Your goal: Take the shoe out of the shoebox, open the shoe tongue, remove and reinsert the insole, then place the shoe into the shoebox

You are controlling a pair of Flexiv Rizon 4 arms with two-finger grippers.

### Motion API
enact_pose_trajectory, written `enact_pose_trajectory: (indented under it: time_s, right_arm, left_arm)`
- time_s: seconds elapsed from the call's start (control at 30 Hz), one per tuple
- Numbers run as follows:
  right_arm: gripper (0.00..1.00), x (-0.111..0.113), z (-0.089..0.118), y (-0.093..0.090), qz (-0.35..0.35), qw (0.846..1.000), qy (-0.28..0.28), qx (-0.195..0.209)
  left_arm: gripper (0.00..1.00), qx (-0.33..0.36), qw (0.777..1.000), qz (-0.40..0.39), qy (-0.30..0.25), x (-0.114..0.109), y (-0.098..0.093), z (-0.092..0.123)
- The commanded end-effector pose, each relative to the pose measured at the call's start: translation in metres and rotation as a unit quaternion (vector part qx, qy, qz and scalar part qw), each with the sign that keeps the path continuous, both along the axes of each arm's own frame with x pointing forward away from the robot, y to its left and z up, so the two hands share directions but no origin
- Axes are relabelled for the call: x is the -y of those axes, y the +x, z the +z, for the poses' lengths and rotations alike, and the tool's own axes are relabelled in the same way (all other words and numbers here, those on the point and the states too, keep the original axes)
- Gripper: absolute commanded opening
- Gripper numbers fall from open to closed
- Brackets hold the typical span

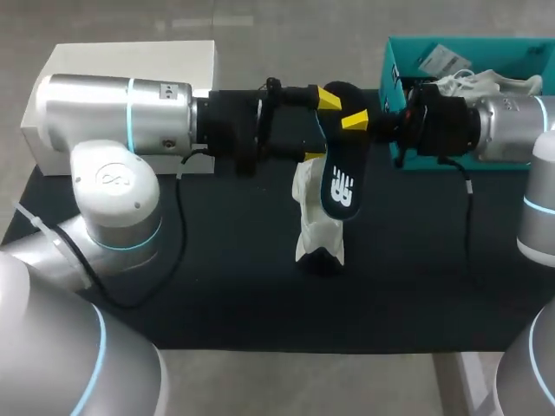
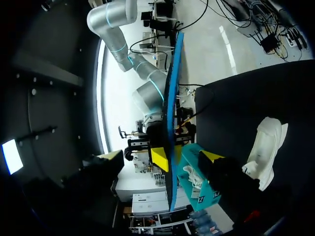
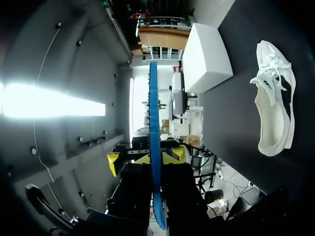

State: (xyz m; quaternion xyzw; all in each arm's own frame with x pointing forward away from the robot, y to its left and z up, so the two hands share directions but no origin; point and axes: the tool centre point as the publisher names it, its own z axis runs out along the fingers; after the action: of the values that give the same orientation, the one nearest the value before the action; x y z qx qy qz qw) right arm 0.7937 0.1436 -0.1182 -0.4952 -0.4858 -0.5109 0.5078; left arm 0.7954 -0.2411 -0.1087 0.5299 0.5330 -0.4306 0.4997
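While you scan from the left, a white box sits near the far left corner of the dark table. Your left gripper hangs over the middle of the table with its fingers spread wide and released. Its wrist view shows the black insole standing edge-on between those fingers with a gap on each side. Below the insole, the white shoe rests on the table, well apart from both boxes. Your right gripper faces the left one head-on and is clenched on the insole's far end, holding it in the air. Farther right, the teal shoebox stands at the table's back edge with a second white shoe inside.
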Motion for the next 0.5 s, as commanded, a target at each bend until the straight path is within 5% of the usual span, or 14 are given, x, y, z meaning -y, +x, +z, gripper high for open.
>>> enact_pose_trajectory:
  time_s: [0.03,0.1,0.2,0.5]
  right_arm:
    - [0.00,-0.0044,-0.0010,0.0000,0.001,1.000,0.003,0.001]
    - [0.00,-0.0044,-0.0009,-0.0001,0.001,1.000,0.003,0.002]
    - [0.00,-0.0038,-0.0010,0.0001,0.000,1.000,0.002,0.002]
    - [0.00,-0.0033,-0.0017,-0.0019,0.004,1.000,0.000,0.001]
  left_arm:
    - [0.82,0.001,1.000,-0.007,-0.008,0.0025,0.0090,-0.0056]
    - [0.74,0.002,1.000,-0.007,-0.007,0.0025,0.0101,-0.0056]
    - [0.48,0.009,1.000,-0.007,-0.011,0.0020,0.0120,-0.0040]
    - [0.35,0.027,0.999,-0.020,-0.018,-0.0021,0.0177,-0.0020]
